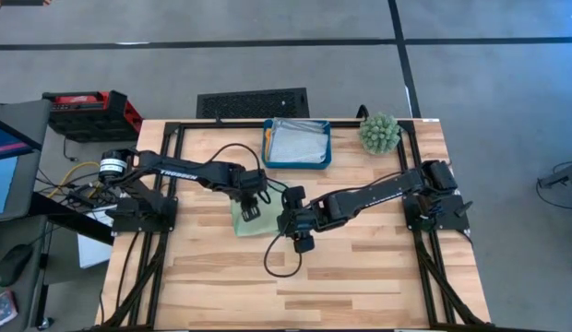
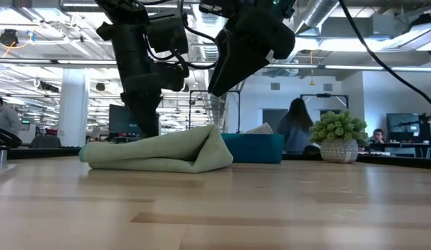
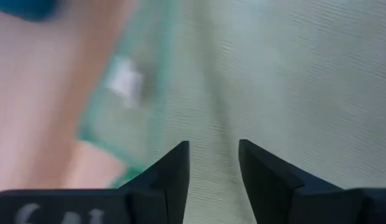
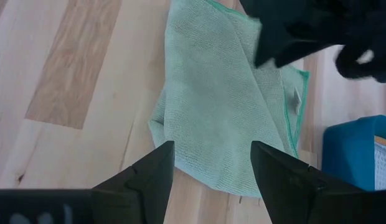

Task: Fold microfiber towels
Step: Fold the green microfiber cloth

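One soft light green microfiber towel [image 1: 242, 219] lies folded over near the table's middle, the left gripper [image 1: 252, 210] parted above it, seemingly just released, the right gripper [image 1: 303, 242] hanging open beside it.

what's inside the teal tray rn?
The teal tray holds a pale grey-blue towel on top, with a sliver of orange at its left edge. Anything beneath that towel is covered.

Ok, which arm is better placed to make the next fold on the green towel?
Left, probably: the left gripper hovers open right over the green towel, while the right gripper sits open beside it, off the cloth.
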{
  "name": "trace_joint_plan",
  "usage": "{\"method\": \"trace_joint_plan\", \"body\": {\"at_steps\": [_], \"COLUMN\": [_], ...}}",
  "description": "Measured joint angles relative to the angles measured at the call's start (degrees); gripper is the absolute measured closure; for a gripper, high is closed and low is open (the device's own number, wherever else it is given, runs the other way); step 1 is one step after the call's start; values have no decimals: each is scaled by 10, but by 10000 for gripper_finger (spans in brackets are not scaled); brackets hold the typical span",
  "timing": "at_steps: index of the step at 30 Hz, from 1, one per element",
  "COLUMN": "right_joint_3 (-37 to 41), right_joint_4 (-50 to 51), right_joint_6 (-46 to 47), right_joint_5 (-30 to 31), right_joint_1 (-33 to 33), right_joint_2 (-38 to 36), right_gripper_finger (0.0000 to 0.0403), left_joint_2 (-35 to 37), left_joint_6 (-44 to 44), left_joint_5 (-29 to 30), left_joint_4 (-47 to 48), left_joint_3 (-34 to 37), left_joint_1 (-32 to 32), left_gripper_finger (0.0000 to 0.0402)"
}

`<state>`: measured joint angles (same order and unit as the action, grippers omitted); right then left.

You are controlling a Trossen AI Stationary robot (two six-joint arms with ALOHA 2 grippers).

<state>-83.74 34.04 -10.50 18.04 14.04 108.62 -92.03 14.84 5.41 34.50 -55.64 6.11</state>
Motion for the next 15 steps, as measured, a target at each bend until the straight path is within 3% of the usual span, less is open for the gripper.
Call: {"method": "trace_joint_plan", "body": {"at_steps": [3,7,15], "right_joint_3": [0,0,0], "right_joint_4": [-1,-2,-2], "right_joint_6": [0,0,0], "right_joint_5": [0,-1,-1], "right_joint_1": [0,1,0], "right_joint_2": [0,0,0], "right_gripper_finger": [168,168,168], "left_joint_2": [0,0,0], "left_joint_6": [-25,-6,-3], "left_joint_5": [-72,-123,-94], "left_joint_4": [-5,23,136], "left_joint_3": [0,6,7], "left_joint_1": [0,0,-24], "left_gripper_finger": [267,269,273]}}
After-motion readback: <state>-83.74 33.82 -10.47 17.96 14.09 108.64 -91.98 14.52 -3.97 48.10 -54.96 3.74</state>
